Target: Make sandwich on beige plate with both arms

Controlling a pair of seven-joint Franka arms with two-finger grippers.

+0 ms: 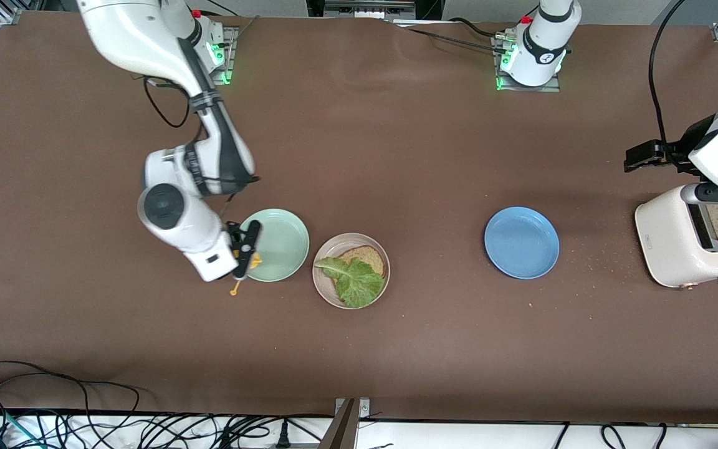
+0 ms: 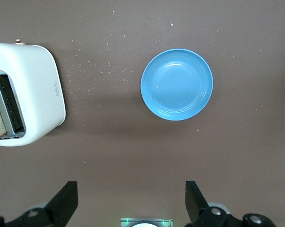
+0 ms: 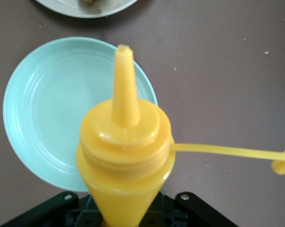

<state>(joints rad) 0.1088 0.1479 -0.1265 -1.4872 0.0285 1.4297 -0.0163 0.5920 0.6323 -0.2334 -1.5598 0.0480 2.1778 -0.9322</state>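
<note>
Lettuce (image 1: 354, 280) tops bread on beige plate (image 1: 322, 288); right tool (image 1: 245, 252) grips yellow bottle (image 3: 125, 156); left tool (image 2: 131, 201) spread wide above toaster (image 1: 677, 243).

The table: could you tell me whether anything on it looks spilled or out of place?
Pale crumbs are scattered on the table between the blue plate and the toaster. Nothing else looks spilled or out of place.
</note>
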